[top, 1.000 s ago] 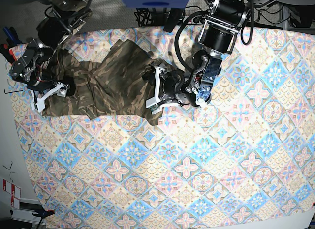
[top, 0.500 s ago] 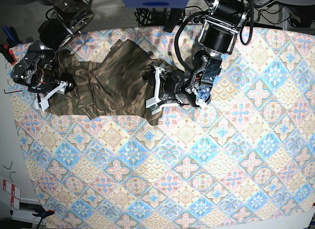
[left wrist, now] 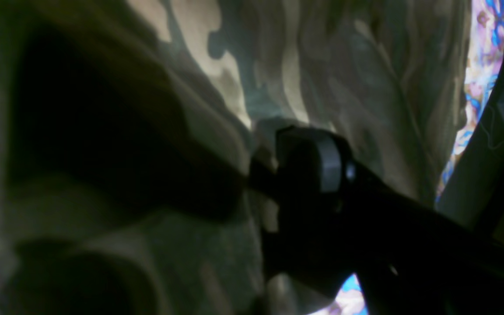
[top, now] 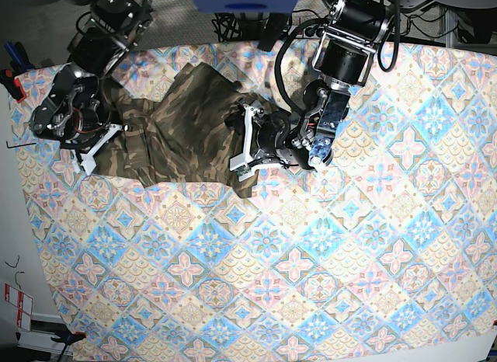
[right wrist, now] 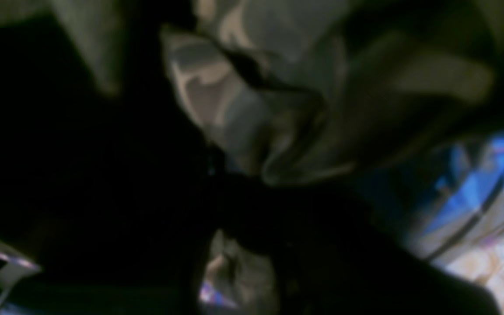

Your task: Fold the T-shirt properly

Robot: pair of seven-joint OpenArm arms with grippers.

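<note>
Patterned surface (top: 326,245) is mostly bare; the T-shirt (top: 182,125) lies bunched at the far side, long axis running between both arms. Left fingers (top: 247,143) are at the cloth, open or closed unclear; right fingers (top: 97,144) look clamped on an end.

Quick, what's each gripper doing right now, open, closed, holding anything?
Left gripper: at the T-shirt's near edge; jaws unclear, cannot tell whether they pinch cloth.
Right gripper: on the shirt's far end; views too dark and blurred to tell.

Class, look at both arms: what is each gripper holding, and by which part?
The right one grips the T-shirt; for the left, cannot tell: the left gripper is at its right edge, jaws unclear, the right gripper at its left end.
</note>
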